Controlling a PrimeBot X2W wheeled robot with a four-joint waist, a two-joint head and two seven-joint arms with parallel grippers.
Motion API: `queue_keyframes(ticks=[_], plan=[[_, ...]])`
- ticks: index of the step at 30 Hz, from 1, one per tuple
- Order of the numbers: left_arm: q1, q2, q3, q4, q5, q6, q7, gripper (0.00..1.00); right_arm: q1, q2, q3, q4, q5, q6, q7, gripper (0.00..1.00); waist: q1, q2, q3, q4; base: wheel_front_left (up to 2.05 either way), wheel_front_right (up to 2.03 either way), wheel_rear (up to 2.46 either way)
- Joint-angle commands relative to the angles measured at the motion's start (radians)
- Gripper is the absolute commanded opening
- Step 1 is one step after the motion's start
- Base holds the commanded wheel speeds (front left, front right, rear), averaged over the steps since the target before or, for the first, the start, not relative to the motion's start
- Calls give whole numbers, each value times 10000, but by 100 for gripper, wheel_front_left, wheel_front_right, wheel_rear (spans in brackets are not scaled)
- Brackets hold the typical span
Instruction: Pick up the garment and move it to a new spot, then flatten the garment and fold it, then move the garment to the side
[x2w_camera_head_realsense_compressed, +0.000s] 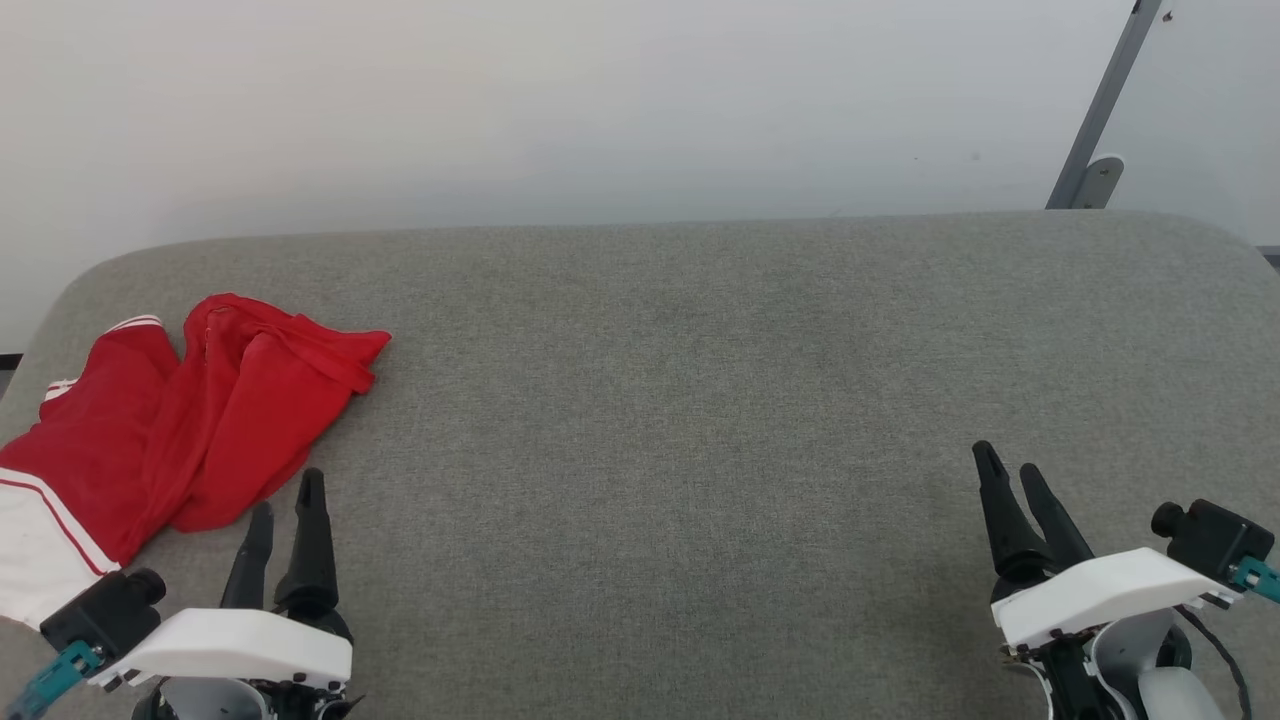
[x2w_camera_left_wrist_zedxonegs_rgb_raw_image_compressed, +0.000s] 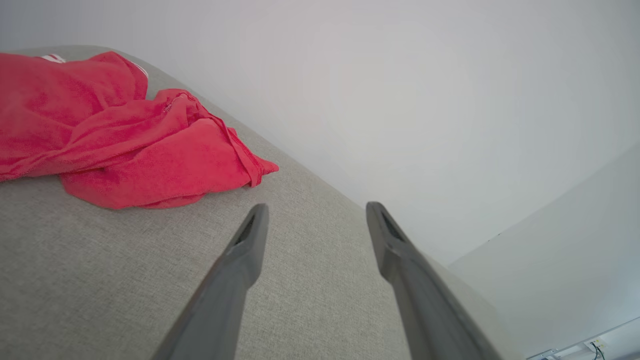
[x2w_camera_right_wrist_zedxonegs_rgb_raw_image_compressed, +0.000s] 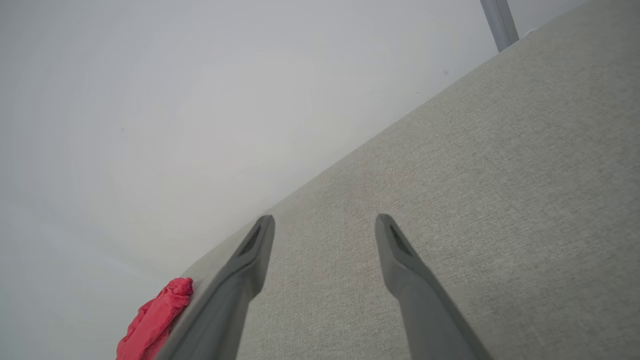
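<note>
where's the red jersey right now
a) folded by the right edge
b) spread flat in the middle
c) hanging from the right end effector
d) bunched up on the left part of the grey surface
d: the red jersey lies crumpled on the left of the grey padded surface, just ahead of the open left end effector, while the right end effector is open and holds nothing.

Both arms are built the same, fwiw: the left gripper (x2w_camera_head_realsense_compressed: 287, 493) and right gripper (x2w_camera_head_realsense_compressed: 1008, 460) each have two long, tapered dark fingers (x2w_camera_left_wrist_zedxonegs_rgb_raw_image_compressed: 248, 252) with a narrow slot near the tip. Behind them there's a smooth white shell (x2w_camera_head_realsense_compressed: 240, 640), a chunky black camera block (x2w_camera_head_realsense_compressed: 100, 618) with a stubby round lens, and a teal plug (x2w_camera_head_realsense_compressed: 55, 678). A thin black cable (x2w_camera_head_realsense_compressed: 1228, 655) loops by the right wrist.
</note>
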Motion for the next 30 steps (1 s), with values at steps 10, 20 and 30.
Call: queue_keyframes(ticks=[10, 20, 30], plan=[[197, 93, -74, -458, 1449, -60, -398, 100, -208, -1, 79, -330, -1351, 17, -244, 100, 0, 0, 5, -12, 0, 0, 0], [303, 127, -180, -616, 2380, -114, -639, 100, -192, 13, 97, -454, -2255, 19, -363, 100, 0, 0, 12, -20, 0, 0, 0], [387, 172, -275, -740, 3267, -125, -877, 100, -174, 6, 192, -588, -3194, 19, -527, 100, 0, 0, 3, -14, 0, 0, 0]])
